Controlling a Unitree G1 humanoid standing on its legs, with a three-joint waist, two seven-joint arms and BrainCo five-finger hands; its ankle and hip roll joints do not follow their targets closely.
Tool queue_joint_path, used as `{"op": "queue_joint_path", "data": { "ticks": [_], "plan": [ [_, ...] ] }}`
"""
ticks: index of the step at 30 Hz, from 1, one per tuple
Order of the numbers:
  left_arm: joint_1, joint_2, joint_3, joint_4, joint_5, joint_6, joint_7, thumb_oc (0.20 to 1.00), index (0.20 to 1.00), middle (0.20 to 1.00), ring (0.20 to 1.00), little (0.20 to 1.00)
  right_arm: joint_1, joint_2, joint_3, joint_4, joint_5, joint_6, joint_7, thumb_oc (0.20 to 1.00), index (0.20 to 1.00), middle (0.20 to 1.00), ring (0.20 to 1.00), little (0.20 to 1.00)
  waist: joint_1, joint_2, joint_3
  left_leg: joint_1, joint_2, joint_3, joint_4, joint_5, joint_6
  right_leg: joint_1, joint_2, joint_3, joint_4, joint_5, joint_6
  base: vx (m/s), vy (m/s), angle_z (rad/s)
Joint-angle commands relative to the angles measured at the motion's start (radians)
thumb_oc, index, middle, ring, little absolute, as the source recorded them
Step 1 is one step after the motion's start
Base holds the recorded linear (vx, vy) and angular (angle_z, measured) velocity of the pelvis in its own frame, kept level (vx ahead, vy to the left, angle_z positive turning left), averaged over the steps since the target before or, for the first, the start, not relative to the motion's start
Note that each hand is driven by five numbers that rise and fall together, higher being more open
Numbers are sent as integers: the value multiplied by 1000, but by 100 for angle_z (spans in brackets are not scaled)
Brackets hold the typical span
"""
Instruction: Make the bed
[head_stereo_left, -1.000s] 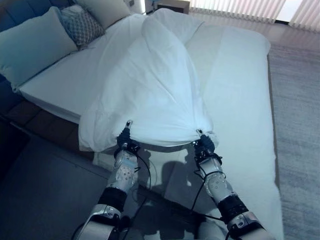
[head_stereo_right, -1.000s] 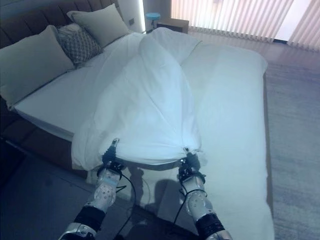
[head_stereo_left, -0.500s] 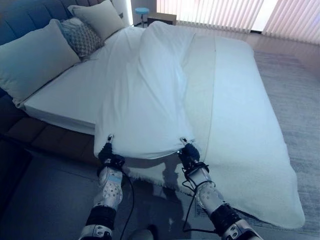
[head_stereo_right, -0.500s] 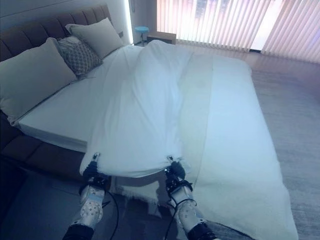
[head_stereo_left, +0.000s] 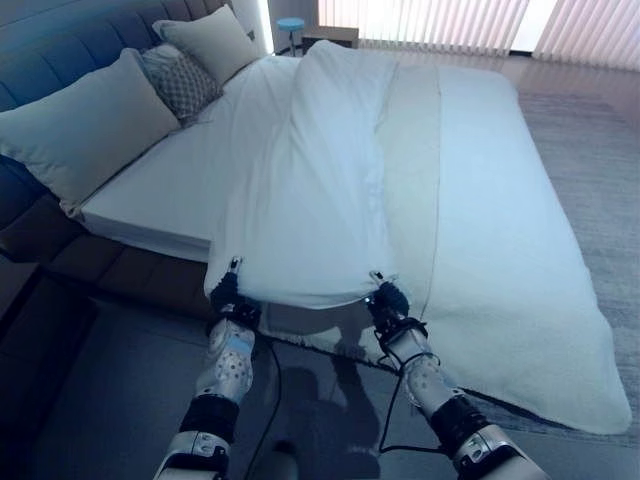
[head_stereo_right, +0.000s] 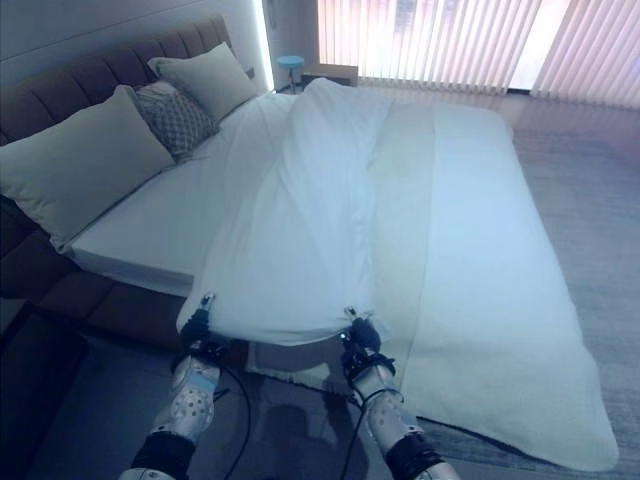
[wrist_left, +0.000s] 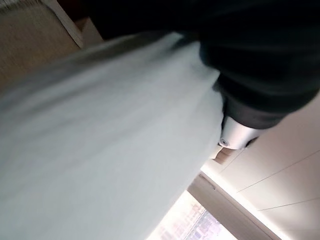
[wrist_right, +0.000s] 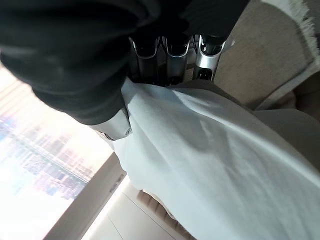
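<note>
We've got the white duvet (head_stereo_left: 310, 180) pinched at its near edge: left hand (head_stereo_left: 226, 296) and right hand (head_stereo_left: 390, 300) both curled on the cloth, just past the bed's (head_stereo_left: 480, 180) side edge. It looks soft, light and billowy, so we should keep gripping the hem corners.

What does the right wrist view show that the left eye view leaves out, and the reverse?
Right wrist view alone: the right hand's fingers and thumb pinching the white duvet from close up. Left eye view alone: the left hand gripping the duvet's other corner off the bed's side, the pillows by the headboard, the beige blanket and the vertical blinds. Both: the right hand shut on the duvet.
</note>
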Motion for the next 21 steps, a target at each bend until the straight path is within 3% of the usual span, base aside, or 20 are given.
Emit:
{"op": "queue_joint_path", "data": {
  "ticks": [1, 3, 4, 6, 7, 8, 9, 10, 12, 14, 15, 16, 17, 18, 21],
  "plan": [
    [63, 140, 91, -93, 22, -118, -3, 200, 200, 200, 200, 200, 91, -86, -80, -51, -15, -49, -2, 200, 200, 200, 200, 200, 35, 27, -90, 7, -21, -12, -72, 91, 8, -32, -98, 3, -39, 69, 127, 82, 579, 39],
    [61, 147, 81, -94, 36, -112, -14, 200, 200, 200, 200, 200, 95, -77, -78, -50, -35, -32, 3, 200, 200, 200, 200, 200, 37, 21, -87, -10, -62, -7, -41, 51, 21, -32, -151, 9, -30, 115, 150, 92, 596, 17],
    [63, 155, 77, -98, 46, -112, -16, 200, 200, 200, 200, 200, 104, -69, -78, -57, -43, -32, 3, 200, 200, 200, 200, 200, 40, 5, -81, -22, -102, 12, 11, 12, 32, -31, -195, 16, -25, 184, 162, 84, 581, 15],
    [61, 168, 84, -103, 49, -123, -8, 200, 200, 200, 200, 200, 92, -41, -63, -54, -41, -29, 12, 200, 200, 200, 200, 200, 53, -1, -77, -25, -134, 56, 15, -8, 54, -71, -243, -3, 0, 259, 164, 44, 535, 18],
    [64, 169, 98, -103, 41, -129, -2, 200, 200, 200, 200, 200, 84, -27, -53, -50, -42, -29, 17, 200, 200, 200, 200, 200, 68, 4, -77, -17, -142, 84, 4, -9, 64, -89, -263, -44, 17, 277, 159, 8, 373, -4],
    [64, 169, 98, -103, 41, -129, -2, 200, 200, 200, 200, 200, 84, -27, -53, -50, -42, -29, 17, 200, 200, 200, 200, 200, 69, 3, -77, -16, -144, 85, 3, -9, 64, -90, -265, -43, 18, 277, 159, 8, 382, -24],
    [71, 168, 109, -103, 42, -132, 5, 200, 200, 200, 200, 200, 80, -14, -33, -42, -54, -29, 23, 200, 200, 200, 200, 200, 83, 16, -74, -1, -148, 109, -12, -14, 69, -99, -265, -86, 46, 256, 152, 33, 531, -49],
    [88, 160, 126, -102, 40, -134, 10, 200, 200, 200, 200, 200, 89, -3, -6, -39, -68, -22, 38, 200, 200, 200, 200, 200, 70, 32, -74, 25, -178, 119, -51, -1, 87, -137, -198, -51, 115, 192, 128, 43, 637, -44],
    [103, 152, 129, -103, 39, -131, 9, 200, 200, 200, 200, 200, 116, 4, 13, -42, -63, -18, 53, 200, 200, 200, 200, 200, 62, 43, -71, 51, -206, 116, -100, 20, 98, -157, -108, -15, 138, 108, 101, 52, 439, -33],
    [113, 146, 130, -103, 41, -125, 13, 200, 200, 200, 200, 200, 137, 9, 22, -45, -62, -13, 56, 200, 200, 200, 200, 200, 60, 45, -73, 66, -219, 111, -137, 36, 100, -156, -78, -10, 131, 88, 93, 35, 209, 1],
    [125, 130, 124, -84, 41, -114, 20, 200, 200, 200, 200, 200, 186, 12, 32, -44, -66, -9, 59, 200, 200, 200, 200, 200, 45, 42, -70, 83, -247, 101, -189, 67, 90, -169, 6, 8, 121, 56, 74, 10, 144, 8],
    [125, 130, 124, -84, 41, -114, 20, 200, 200, 200, 200, 200, 186, 12, 32, -44, -66, -9, 59, 200, 200, 200, 200, 200, 44, 43, -72, 80, -246, 100, -190, 69, 90, -171, 7, 7, 118, 59, 74, 28, 236, 17],
    [139, 105, 118, -73, 35, -104, 20, 200, 200, 200, 200, 200, 221, 11, 39, -40, -65, -9, 54, 200, 200, 200, 200, 200, 24, 41, -67, 88, -271, 81, -194, 72, 87, -174, 56, 35, 96, 50, 65, 8, 94, 24],
    [139, 104, 118, -73, 35, -104, 20, 200, 200, 200, 200, 200, 221, 11, 39, -40, -65, -9, 53, 200, 200, 200, 200, 200, 23, 41, -69, 85, -270, 80, -194, 74, 87, -175, 57, 34, 92, 53, 65, 26, 132, 60],
    [156, 63, 82, -37, 41, -85, 29, 200, 200, 200, 200, 200, 255, 4, 36, -33, -68, -15, 20, 200, 200, 200, 200, 200, -13, 39, -63, 92, -309, 54, -194, 82, 100, -180, 120, 113, 19, 82, 49, 18, 80, 69]
  ]
}}
